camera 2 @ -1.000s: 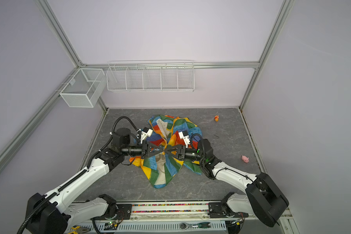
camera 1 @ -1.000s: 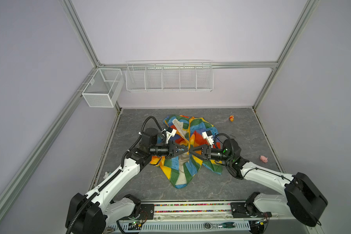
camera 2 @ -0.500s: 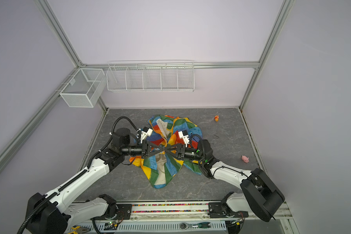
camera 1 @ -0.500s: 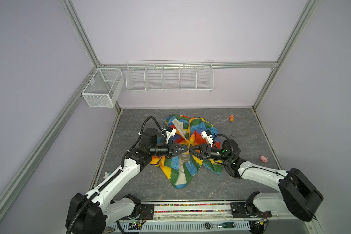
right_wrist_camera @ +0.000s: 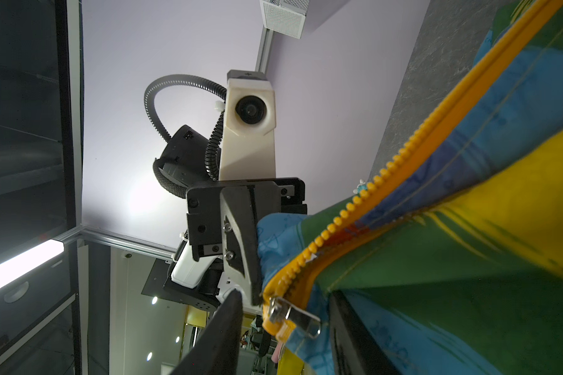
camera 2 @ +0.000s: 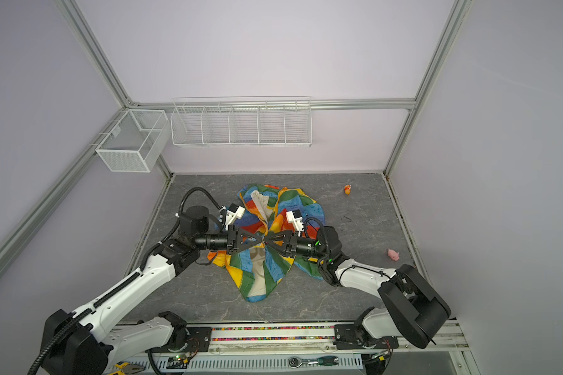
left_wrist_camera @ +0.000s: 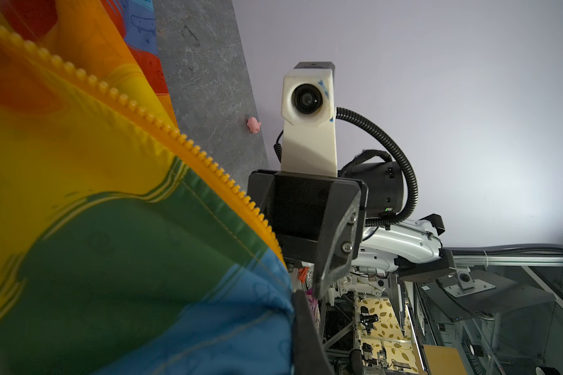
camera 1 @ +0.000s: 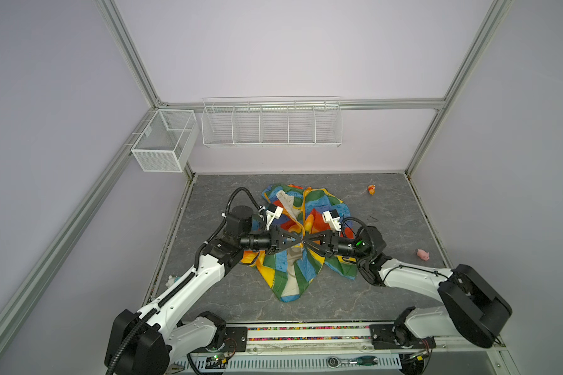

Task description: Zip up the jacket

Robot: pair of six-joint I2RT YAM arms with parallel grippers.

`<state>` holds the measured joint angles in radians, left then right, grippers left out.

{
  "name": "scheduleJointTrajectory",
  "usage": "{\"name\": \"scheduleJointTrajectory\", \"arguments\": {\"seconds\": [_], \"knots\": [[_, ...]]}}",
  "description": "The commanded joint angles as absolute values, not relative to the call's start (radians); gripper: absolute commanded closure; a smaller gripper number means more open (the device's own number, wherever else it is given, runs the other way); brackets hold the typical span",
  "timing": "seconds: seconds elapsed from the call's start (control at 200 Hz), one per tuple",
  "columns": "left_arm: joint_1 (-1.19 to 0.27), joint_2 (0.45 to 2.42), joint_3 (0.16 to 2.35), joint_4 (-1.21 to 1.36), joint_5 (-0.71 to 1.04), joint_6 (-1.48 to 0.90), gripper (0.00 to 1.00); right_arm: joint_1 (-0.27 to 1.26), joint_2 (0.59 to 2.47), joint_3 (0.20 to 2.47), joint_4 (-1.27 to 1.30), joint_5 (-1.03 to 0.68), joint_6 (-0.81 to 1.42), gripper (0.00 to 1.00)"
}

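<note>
Left fingers [left_wrist_camera: 307, 337] pinch the jacket [left_wrist_camera: 117, 246]; right fingers [right_wrist_camera: 215, 341] straddle its zipper pull [right_wrist_camera: 294, 316].

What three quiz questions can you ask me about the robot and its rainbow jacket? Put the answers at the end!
1. True or false: the jacket is already zipped all the way up.
2. Pick one: what sits between the open fingers of the right pincer in the right wrist view?
A. the metal zipper pull
B. a pink toy pig
C. a wire basket
3. Fill the gap: the zipper teeth are orange-____.

Key
1. False: it lies open and crumpled.
2. A
3. yellow
</note>
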<state>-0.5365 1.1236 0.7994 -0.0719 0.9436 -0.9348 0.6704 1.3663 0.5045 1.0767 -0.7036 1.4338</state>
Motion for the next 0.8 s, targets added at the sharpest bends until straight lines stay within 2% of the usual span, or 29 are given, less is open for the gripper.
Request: {"name": "scheduleJointTrajectory", "arguments": {"seconds": [0.0, 0.19, 0.795], "knots": [[-0.535, 1.113, 0.791, -0.056, 0.954, -0.941, 1.0, 0.68, 1.307, 0.501, 1.064, -0.71, 1.419, 0.56], [-0.534, 1.114, 0.791, -0.054, 0.955, -0.94, 1.0, 0.679, 1.263, 0.506, 0.963, -0.712, 1.372, 0.59], [-0.535, 1.117, 0.799, -0.056, 0.955, -0.945, 1.0, 0.687, 1.257, 0.544, 0.859, -0.727, 1.306, 0.66]]}}
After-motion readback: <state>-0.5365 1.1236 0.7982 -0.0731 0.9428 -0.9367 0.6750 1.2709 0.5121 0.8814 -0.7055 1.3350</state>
